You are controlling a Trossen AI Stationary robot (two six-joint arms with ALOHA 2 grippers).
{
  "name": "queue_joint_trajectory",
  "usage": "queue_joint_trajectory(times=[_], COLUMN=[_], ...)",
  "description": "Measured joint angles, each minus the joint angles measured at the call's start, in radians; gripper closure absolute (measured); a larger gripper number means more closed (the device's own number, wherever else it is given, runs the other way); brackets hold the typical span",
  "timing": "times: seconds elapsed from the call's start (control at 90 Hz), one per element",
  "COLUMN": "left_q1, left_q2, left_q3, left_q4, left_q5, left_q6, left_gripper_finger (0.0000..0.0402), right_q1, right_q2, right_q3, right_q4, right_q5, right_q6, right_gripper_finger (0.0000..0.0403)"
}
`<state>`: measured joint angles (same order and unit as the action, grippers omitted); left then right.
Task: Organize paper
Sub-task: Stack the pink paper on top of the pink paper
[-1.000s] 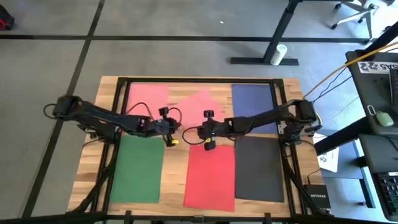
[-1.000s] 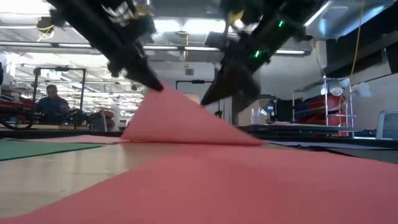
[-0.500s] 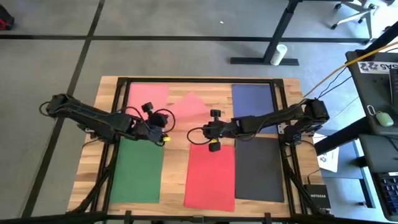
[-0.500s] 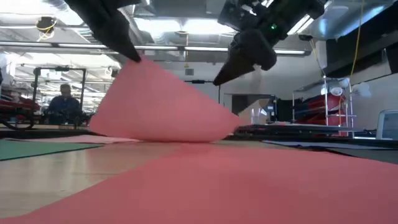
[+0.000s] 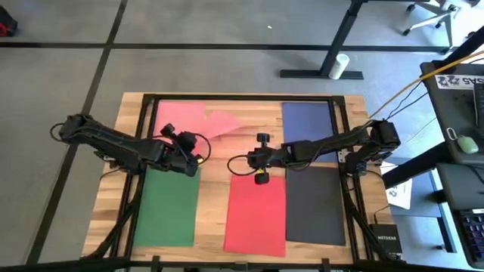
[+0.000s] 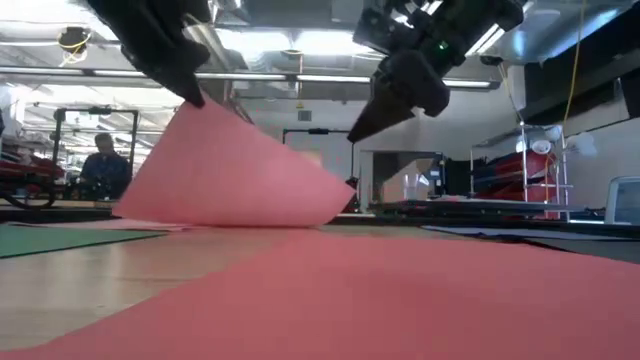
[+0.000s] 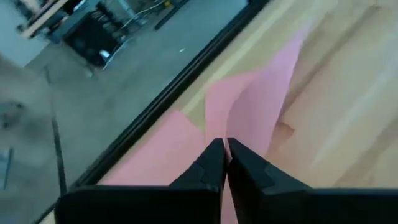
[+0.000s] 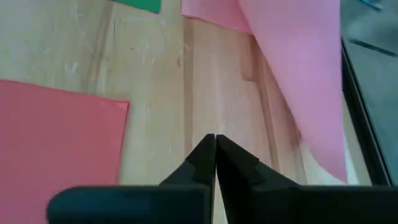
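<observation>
Two pink sheets of paper are at the far left. One pink sheet [image 5: 178,113] lies flat; the other pink sheet [image 5: 221,122] is raised at one corner and curls over, with my left gripper [image 5: 200,151] shut on it. My right gripper [image 5: 248,160] hangs shut above bare wood, right of that sheet, with nothing between its fingers [image 8: 214,149]. A green sheet [image 5: 168,204], a red sheet [image 5: 255,211], a dark grey sheet [image 5: 316,204] and a navy sheet [image 5: 308,125] lie flat on the table. My left gripper pinches the raised corner [image 6: 197,103] of the pink sheet between its two fingers [image 7: 214,163], a single layer. The fingers slant down onto it from above. The sheet hangs below them in a slack curve, and its lower edge [image 6: 230,222] lies on the table.
A black frame [image 5: 242,97] runs round the wooden table top. Bare wood [image 5: 261,121] shows between the pink sheets and the navy one. Beyond the table a person [image 6: 100,165] sits far off in the room.
My left gripper has gone up and toward the table's left edge with the pink sheet's corner. The sheet has slid left, and now curls over and stands steeper. My right gripper has come off the sheet's other side and risen a little toward the right.
</observation>
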<state>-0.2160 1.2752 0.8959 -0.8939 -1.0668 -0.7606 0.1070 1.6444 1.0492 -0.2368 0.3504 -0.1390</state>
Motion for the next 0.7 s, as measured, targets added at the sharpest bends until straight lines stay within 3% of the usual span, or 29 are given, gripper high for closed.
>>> queue_joint_trajectory(times=[0.233, 0.4, 0.7], left_q1=[0.048, 0.004, -0.081], left_q2=[0.072, 0.106, 0.183], left_q3=[0.000, 0.000, 0.060], left_q4=[-0.159, -0.254, -0.316], left_q5=[-0.045, -0.047, -0.054], left_q6=[-0.344, -0.570, -0.724], left_gripper_finger=[0.0401, 0.0401, 0.0401], right_q1=[0.000, 0.000, 0.000], right_q2=[0.000, 0.000, 0.000], right_q3=[0.000, 0.000, 0.000], right_q4=[0.000, -0.001, -0.005], right_q5=[-0.001, -0.002, -0.003], right_q6=[0.003, 0.003, 0.004], right_gripper_finger=[0.0402, 0.0402, 0.0402])
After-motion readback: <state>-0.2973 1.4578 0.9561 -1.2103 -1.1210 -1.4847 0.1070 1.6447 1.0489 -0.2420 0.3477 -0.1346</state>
